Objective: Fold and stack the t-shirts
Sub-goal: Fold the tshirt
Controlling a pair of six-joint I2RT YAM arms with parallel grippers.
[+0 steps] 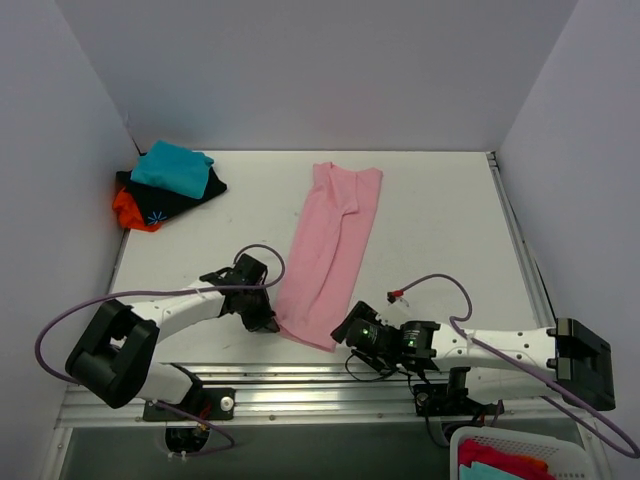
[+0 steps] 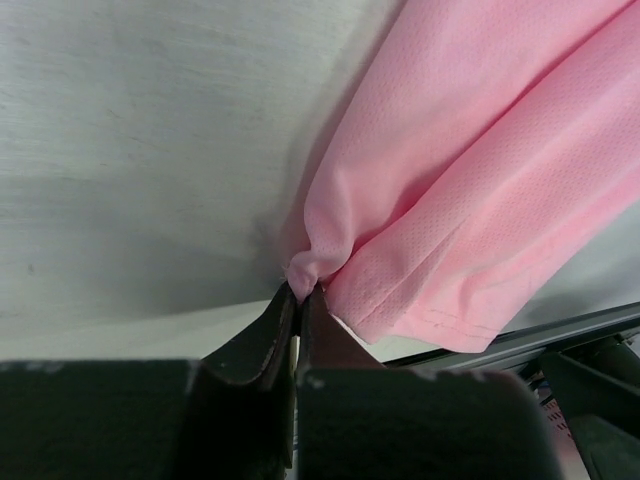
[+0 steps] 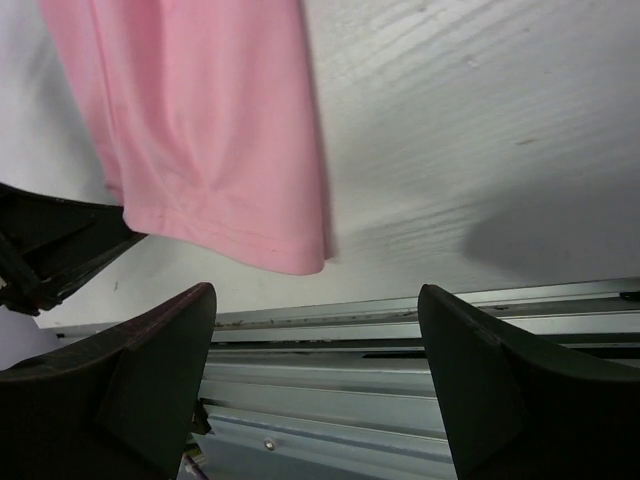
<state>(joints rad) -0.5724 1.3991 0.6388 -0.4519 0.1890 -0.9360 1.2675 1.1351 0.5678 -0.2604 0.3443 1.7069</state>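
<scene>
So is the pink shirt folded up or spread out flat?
Folded, partly: the pink t-shirt lies as a long narrow strip on the table, with doubled layers showing at its near hem.

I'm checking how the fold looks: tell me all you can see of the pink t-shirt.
The pink t-shirt is plain, fine-mesh knit, folded lengthwise into a long narrow strip. It lies flat on the table, slanting from far centre to the near edge, stitched hem nearest. The left gripper pinches its near-left corner between shut fingers, bunching it.

Left gripper [image 2: 301, 300] clamped tight on the pink t-shirt [image 2: 470, 180] edge, right gripper [image 3: 315, 295] low, jaws spread wide, holding nothing
</scene>
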